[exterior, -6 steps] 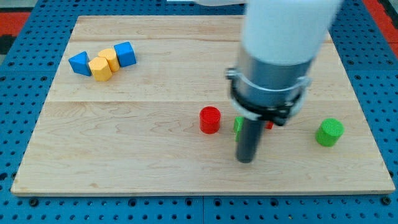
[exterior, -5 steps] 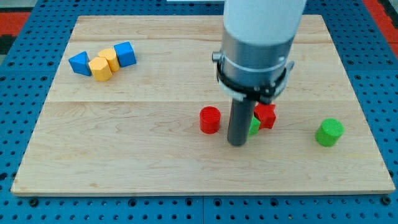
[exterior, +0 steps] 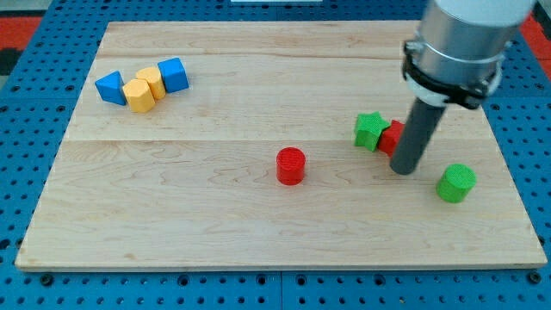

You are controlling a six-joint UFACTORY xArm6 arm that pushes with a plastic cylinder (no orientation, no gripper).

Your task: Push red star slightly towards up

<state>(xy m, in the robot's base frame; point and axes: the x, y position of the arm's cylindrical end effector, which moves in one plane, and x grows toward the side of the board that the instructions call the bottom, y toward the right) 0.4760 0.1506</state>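
Wooden board [exterior: 215,207] on blue pegboard [exterior: 26,164]

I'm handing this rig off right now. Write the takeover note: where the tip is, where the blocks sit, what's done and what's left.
My tip rests on the board, just below the red star, which the rod partly hides.
The green star touches the red star on the view's left.
The green cylinder is to the tip's right, the red cylinder well to its left, both apart.
Done: tip is placed under the star.
Left: a short upward nudge, probably; the green star may get dragged along.
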